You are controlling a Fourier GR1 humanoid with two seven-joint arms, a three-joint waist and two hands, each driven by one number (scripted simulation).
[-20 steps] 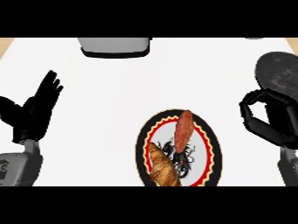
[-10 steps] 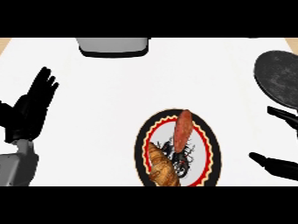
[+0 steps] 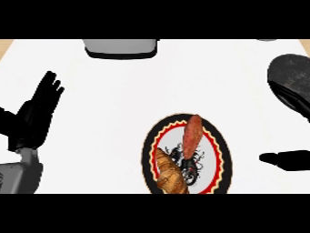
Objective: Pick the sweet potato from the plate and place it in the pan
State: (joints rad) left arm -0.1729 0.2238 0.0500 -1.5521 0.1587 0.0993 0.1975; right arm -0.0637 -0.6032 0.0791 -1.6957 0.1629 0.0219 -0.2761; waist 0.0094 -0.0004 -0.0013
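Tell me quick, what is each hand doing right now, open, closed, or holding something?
Left hand: open, fingers straight, holding nothing, resting at the left.
Right hand: only a dark part shows at the right edge; cannot tell.

The sweet potato lies on the plate, with the pan behind it to the right.

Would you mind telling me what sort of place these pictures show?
Most likely a kitchen counter: a white worktop holds a dark pan and a patterned plate bearing a sweet potato and a croissant.
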